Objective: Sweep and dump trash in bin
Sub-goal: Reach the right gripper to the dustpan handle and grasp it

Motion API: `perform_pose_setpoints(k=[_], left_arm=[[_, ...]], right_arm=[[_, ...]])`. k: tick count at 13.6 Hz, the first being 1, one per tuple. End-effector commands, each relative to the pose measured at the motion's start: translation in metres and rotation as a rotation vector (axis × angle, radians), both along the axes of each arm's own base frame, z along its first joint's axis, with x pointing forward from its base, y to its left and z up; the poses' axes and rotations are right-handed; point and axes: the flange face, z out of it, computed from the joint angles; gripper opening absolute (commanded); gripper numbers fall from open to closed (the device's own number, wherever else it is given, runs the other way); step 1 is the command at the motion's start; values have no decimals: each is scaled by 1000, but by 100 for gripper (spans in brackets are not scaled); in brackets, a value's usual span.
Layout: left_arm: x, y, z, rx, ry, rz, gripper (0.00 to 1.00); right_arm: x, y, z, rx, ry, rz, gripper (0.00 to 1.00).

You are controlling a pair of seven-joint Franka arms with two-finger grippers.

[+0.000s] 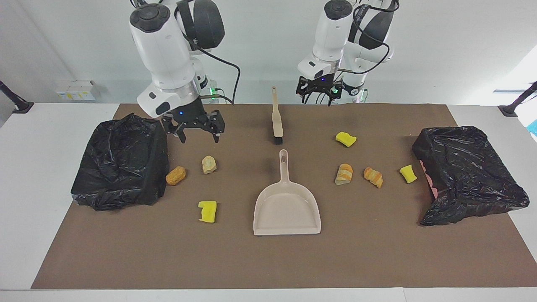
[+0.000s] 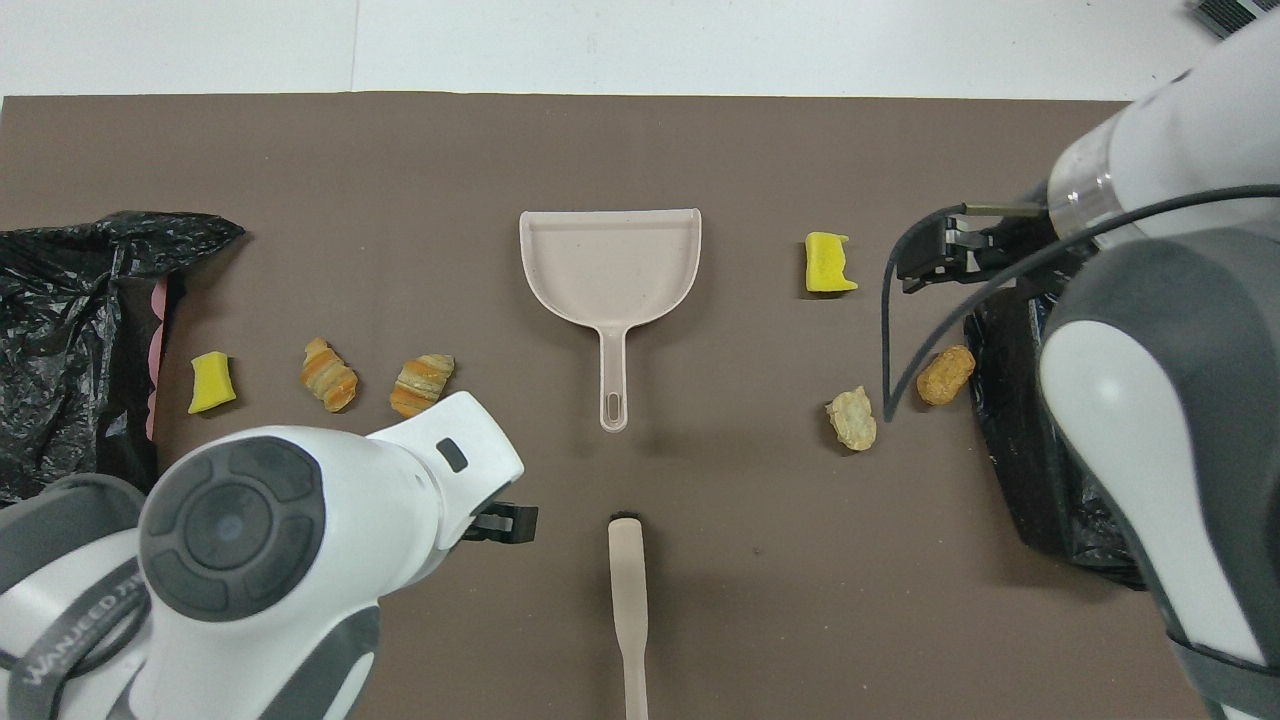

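A: We see both hands up in the air with nothing in them. The left hand [image 1: 316,93] hangs over the robots' edge of the brown mat [image 1: 268,260], beside the brush [image 1: 276,115], fingers spread. The right hand [image 1: 196,129] is over the mat next to the black-bagged bin [image 1: 119,163] at the right arm's end, fingers also spread.

B: And the trash?

A: We count seven pieces, all lying on the mat, none touched. Toward the right arm's end: a tan lump [image 1: 175,175] just beside that bin, a pale lump [image 1: 209,164] near it, and a yellow sponge chunk [image 1: 207,211] farther from the robots than those two.

B: Other end?

A: A yellow sponge [image 1: 345,139] nearest the robots, then a row farther out: a striped bread piece [image 1: 344,174], a second striped piece [image 1: 373,177], and a small yellow chunk [image 1: 408,174] close to the second bagged bin [image 1: 467,174] at the left arm's end of the worktop [image 1: 33,193].

B: Tools?

A: The dustpan [image 1: 287,205] lies flat mid-mat, handle pointing to the robots. The brush lies nearer to the robots, in line with that handle, bristles toward it, a small gap between them. In the overhead view the left arm covers part of the mat near the brush [image 2: 628,600].
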Motion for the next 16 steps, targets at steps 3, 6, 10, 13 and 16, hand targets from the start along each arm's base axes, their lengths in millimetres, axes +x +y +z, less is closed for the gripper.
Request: perform_pose_setpoints(k=[3, 6, 10, 13, 16], left_arm=[[-91, -52, -69, 8, -6, 14, 100], [-142, -72, -102, -11, -26, 25, 100], [-176, -84, -136, -26, -35, 15, 100], [-182, -90, -154, -28, -34, 7, 100], [-190, -102, -178, -29, -33, 25, 100]], right_arm=[[7, 46, -24, -19, -3, -39, 100], [8, 86, -48, -5, -8, -119, 100], [3, 131, -81, -20, -17, -106, 100], [-23, 181, -100, -27, 18, -59, 100], [-39, 202, -124, -31, 43, -35, 100]])
